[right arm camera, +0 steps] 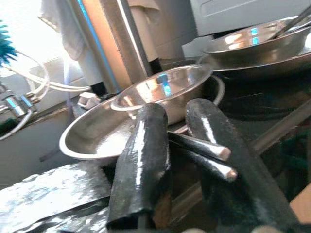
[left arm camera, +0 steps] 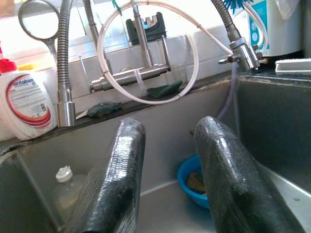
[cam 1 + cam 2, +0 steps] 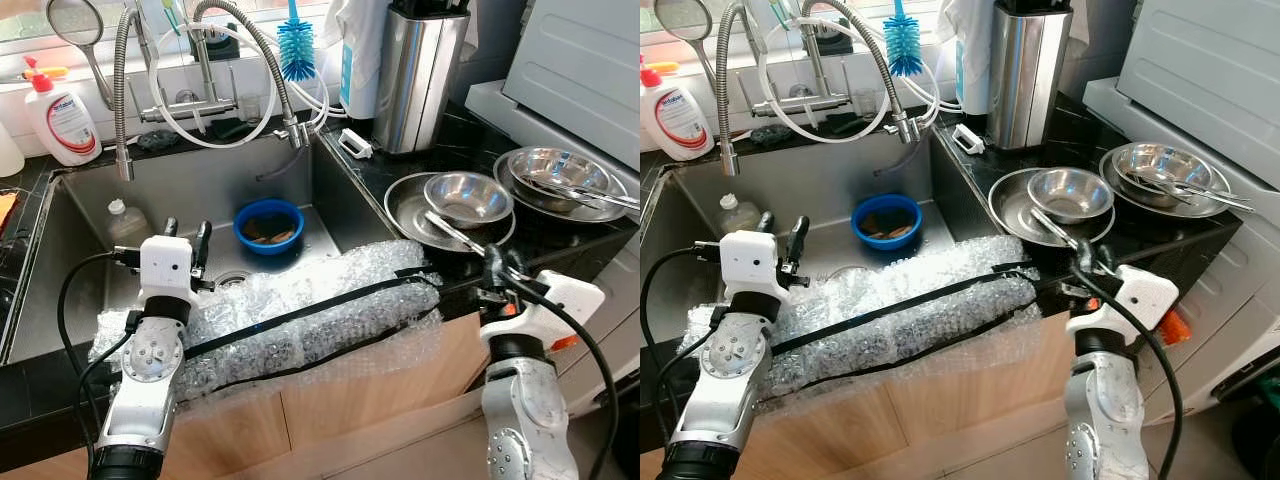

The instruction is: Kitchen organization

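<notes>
Here the right end effector pinches tongs ahead of the plate; a loose grip could drop them. Left end effector hangs spread over the sink.

Bowl in sink (plates probably right).

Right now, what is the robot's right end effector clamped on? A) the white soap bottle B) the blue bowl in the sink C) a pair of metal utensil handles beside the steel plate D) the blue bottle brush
C: the right end effector has its black fingers closed around two metal utensil handles at the steel plate on the counter, while the blue bowl sits untouched in the sink.
</notes>
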Available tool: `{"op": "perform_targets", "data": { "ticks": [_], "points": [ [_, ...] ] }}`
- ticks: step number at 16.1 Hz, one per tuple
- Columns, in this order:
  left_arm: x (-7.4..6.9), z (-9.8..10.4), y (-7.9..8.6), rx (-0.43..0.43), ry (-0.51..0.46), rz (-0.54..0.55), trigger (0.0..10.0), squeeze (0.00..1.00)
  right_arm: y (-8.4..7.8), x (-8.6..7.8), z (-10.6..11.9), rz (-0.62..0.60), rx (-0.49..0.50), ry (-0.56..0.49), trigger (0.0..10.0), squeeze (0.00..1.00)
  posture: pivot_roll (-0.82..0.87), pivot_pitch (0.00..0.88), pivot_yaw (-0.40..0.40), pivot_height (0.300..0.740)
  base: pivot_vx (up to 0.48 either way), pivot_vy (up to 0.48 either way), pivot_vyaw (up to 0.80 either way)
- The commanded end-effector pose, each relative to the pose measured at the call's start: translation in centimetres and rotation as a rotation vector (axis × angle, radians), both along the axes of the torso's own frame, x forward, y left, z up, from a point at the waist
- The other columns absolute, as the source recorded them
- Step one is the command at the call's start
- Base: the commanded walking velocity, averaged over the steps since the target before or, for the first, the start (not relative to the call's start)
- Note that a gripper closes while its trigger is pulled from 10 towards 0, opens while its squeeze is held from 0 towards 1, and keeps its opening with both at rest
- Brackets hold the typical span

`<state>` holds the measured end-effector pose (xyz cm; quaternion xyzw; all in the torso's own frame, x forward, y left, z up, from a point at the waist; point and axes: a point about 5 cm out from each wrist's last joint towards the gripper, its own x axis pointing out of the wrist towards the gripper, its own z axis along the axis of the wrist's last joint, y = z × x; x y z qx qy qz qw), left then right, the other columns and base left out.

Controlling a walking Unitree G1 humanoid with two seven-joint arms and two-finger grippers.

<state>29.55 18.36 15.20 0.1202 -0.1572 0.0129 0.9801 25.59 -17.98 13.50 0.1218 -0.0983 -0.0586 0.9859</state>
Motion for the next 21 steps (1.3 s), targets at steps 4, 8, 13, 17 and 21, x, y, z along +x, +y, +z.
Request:
{"op": "perform_targets", "data": {
  "ticks": [4,8,13,17,21],
  "points": [
    [-0.1,-1.0,-0.6,0.025,0.043,-0.02,10.0,0.0,1.4,0.4,0.3,0.094,0.046,-0.012,0.0,0.0,-0.05,0.0,0.003,0.74,0.0,0.0,0.0],
    [0.0,-0.8,-0.9,0.05,0.032,-0.032,10.0,0.0,3.1,0.5,0.8,0.227,0.086,-0.036,0.0,0.0,-0.05,0.0,0.001,0.74,0.0,0.0,0.0],
    [0.1,-0.6,-1.0,0.039,0.02,-0.035,10.0,0.0,3.8,1.1,4.0,0.245,0.022,-0.151,10.0,0.0,-0.06,0.0,0.004,0.74,0.0,0.0,0.0],
    [0.4,0.2,-1.0,-0.003,-0.002,-0.021,10.0,0.0,4.5,1.8,7.6,0.288,0.0,-0.265,10.0,0.0,-0.05,0.0,-0.001,0.74,0.0,0.0,0.0],
    [1.1,1.6,-0.8,-0.129,-0.022,-0.024,10.0,0.0,6.4,2.5,7.1,0.479,0.08,-0.23,10.0,0.0,-0.05,0.0,-0.001,0.74,0.0,0.0,0.0]
  ]
}}
